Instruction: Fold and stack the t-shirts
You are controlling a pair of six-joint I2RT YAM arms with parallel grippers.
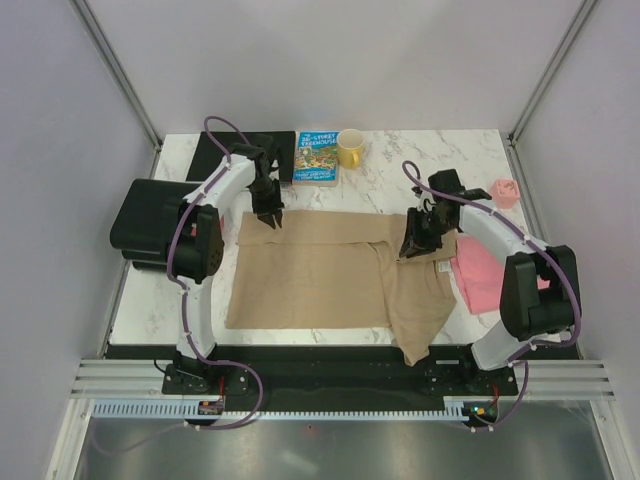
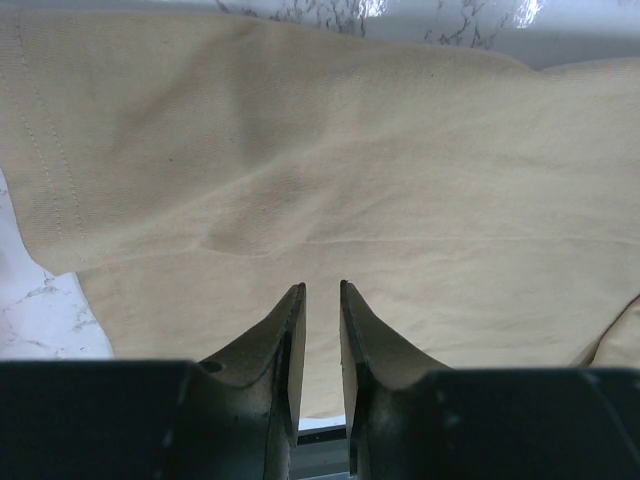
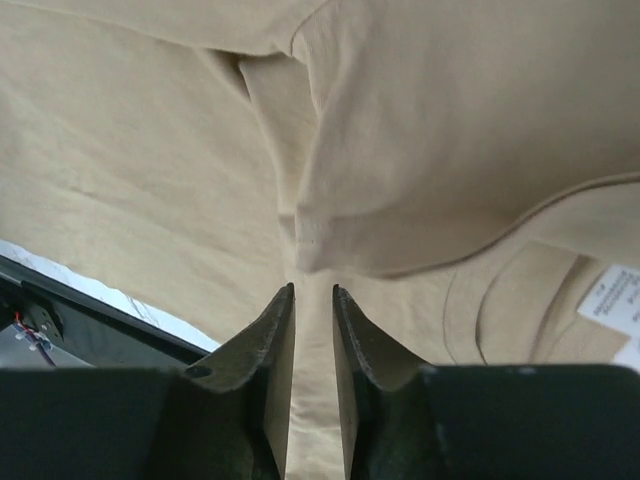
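The tan t-shirt (image 1: 310, 275) lies spread across the middle of the table, its right part bunched and hanging over the near edge. My left gripper (image 1: 268, 220) is at its far left corner, the jaws closed to a narrow gap with nothing between them. My right gripper (image 1: 413, 247) is at the far right, by the collar, opening above the tan cloth (image 3: 150, 150) (image 3: 313, 290). The neck label (image 3: 612, 300) shows beside it. The pink t-shirt (image 1: 478, 280) lies crumpled at the right, partly under my right arm.
A small pink block (image 1: 505, 192) sits at the far right. A book (image 1: 316, 157) and a yellow mug (image 1: 351, 148) stand at the back. A black box (image 1: 150, 220) sits at the table's left edge. The table's near edge (image 3: 60, 300) is close.
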